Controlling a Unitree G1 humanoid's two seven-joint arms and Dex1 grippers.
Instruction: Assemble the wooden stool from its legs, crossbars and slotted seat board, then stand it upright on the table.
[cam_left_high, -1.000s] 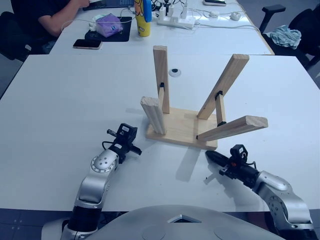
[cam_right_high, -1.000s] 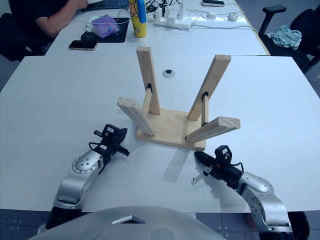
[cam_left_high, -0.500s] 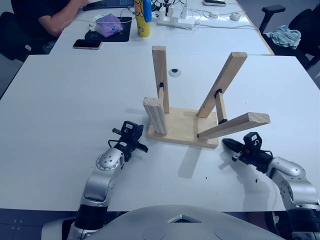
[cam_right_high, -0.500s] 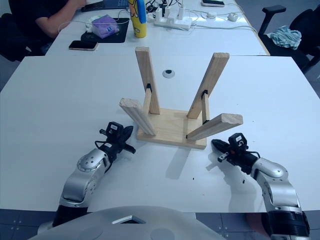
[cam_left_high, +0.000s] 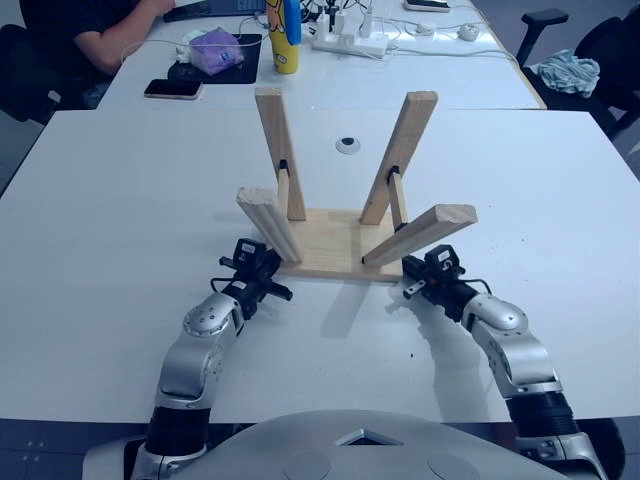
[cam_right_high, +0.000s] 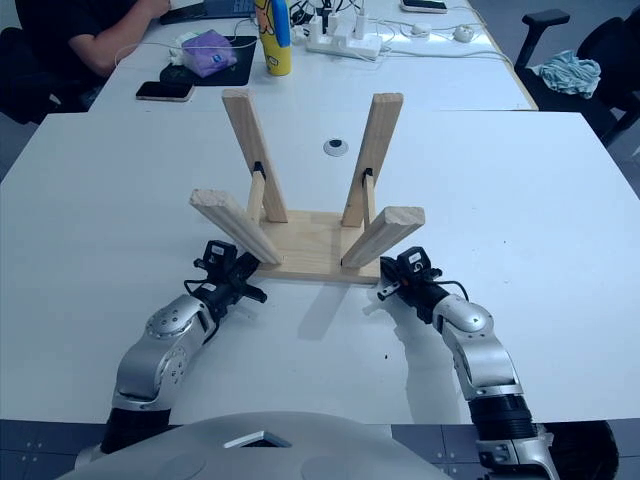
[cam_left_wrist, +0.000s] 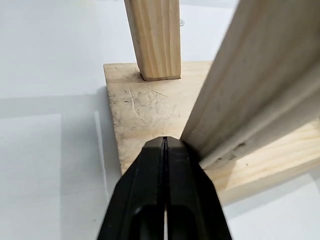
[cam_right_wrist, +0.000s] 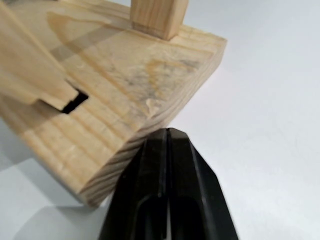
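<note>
Two grippers are down low on the white surface (cam_left_high: 120, 220), one on each side of a single stool that stands upside down between them. The left gripper (cam_left_wrist: 164, 142) has its two fingers pressed flat together with nothing between them, the tip right at the near edge of the seat board (cam_left_high: 330, 245), just beside the foot of the near left leg (cam_left_high: 268, 222). The right gripper (cam_right_wrist: 166, 132) is likewise closed tight and empty, its tip up against the side of the board near the front right corner, under the near right leg (cam_left_high: 420, 232). The board lies flat on the surface, and I count four legs rising from it and splaying outward: those two near ones, plus a far left leg (cam_left_high: 280, 150) and a far right leg (cam_left_high: 400, 155). Two thinner crossbars (cam_left_high: 284, 195) show close against the far legs. Beyond the stool a small round grommet (cam_left_high: 348, 145) sits in the surface, and on the next table behind lie one phone (cam_left_high: 173, 88), one yellow bottle (cam_left_high: 285, 40), a purple pouch (cam_left_high: 215, 48) and a white power strip (cam_left_high: 350, 42).
</note>
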